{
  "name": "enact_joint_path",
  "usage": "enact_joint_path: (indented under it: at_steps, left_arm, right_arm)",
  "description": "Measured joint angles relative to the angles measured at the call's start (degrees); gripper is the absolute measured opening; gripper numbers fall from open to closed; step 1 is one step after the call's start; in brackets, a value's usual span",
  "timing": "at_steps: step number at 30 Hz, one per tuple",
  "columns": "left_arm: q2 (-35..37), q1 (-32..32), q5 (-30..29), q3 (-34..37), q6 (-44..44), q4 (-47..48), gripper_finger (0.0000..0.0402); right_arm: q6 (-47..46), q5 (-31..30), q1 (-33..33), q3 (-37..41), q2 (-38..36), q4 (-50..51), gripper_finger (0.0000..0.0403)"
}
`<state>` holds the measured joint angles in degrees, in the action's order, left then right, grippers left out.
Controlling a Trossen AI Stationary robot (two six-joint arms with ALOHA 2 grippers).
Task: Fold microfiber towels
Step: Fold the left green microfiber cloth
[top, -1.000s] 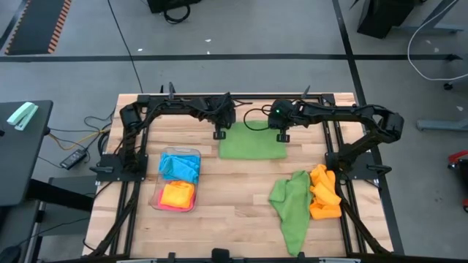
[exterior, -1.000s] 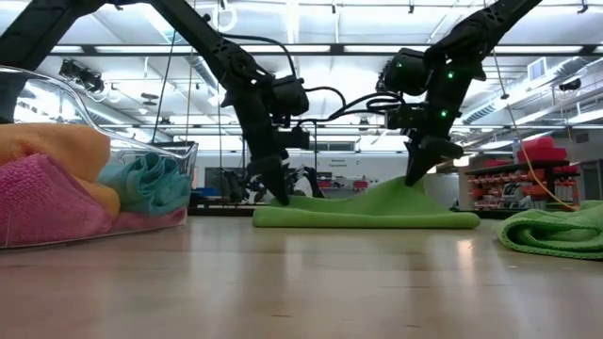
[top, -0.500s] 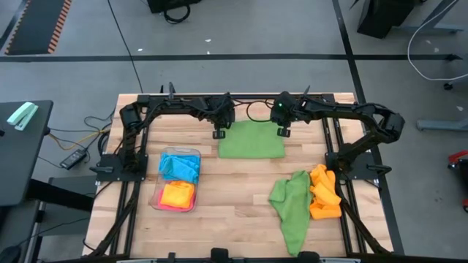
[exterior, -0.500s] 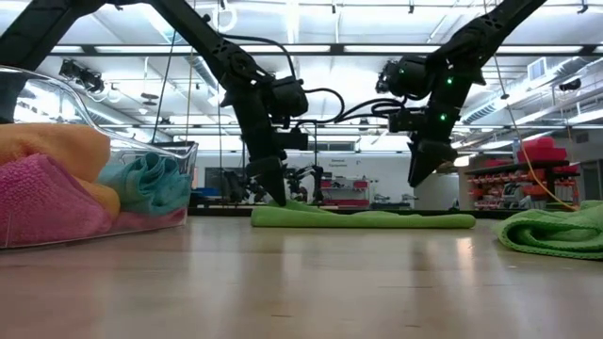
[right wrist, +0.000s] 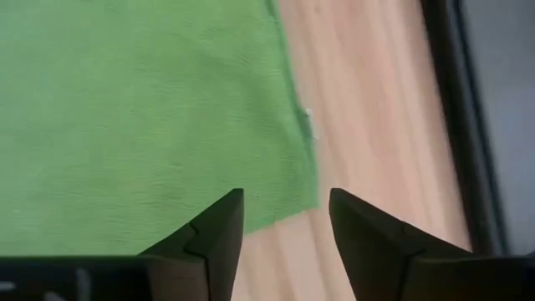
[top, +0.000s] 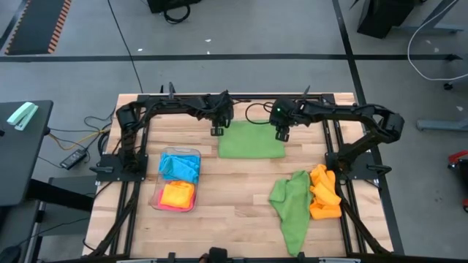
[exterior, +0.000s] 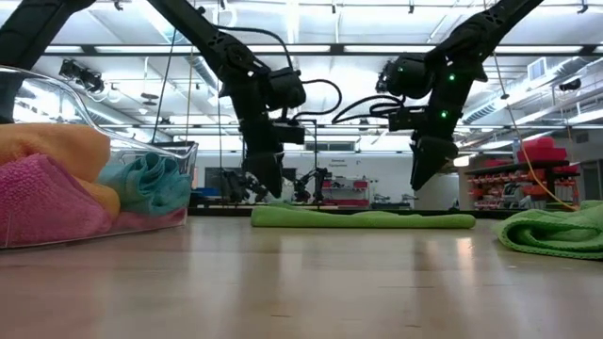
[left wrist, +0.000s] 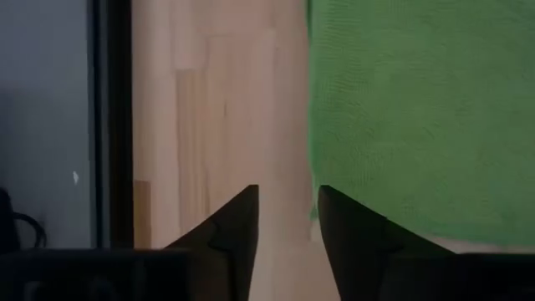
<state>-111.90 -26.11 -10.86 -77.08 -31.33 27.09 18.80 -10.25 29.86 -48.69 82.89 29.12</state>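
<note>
A soft, nubby green towel [top: 251, 141] lies flat as a neat folded rectangle at the far middle of the pale wooden worktop [top: 227, 183]. The left hand [top: 216, 131] and right hand [top: 281, 136] hover released above its far corners; a second ago both pinched it. One crumpled green towel [top: 290, 206] touches one orange towel [top: 325, 191]; a clear tray [top: 176, 180] holds three more.

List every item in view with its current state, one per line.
Folded green towel: flat on the table, released.
Left gripper: open, empty, above the towel's far left corner.
Right gripper: open, empty, above its far right corner.
Loose green towel: crumpled, unfolded.
Orange towel: crumpled beside it.
Clear tray: holds blue, orange and pink towels.
</note>
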Motion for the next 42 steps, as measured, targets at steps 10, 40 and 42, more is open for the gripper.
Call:
enact_joint_path:
  at_steps: [10, 40, 42]
  left_arm:
    - [-0.35, 3.82, 6.52, -0.09, -8.19, 4.18, 0.0152]
    - [-4.53, 29.19, 20.17, -4.69, 4.9, 8.62, 0.0106]
    - [-4.07, 29.63, 19.47, -6.36, 5.16, 11.38, 0.0107]
  right_arm:
    - [-5.08, 12.3, -6.57, 1.38, 0.0, -6.51, 0.0184]
    - [-10.14, 15.44, -15.5, 7.32, -7.8, -4.3, 0.0184]
    - [-11.01, 15.44, -16.47, 7.32, -7.8, -4.19, 0.0184]
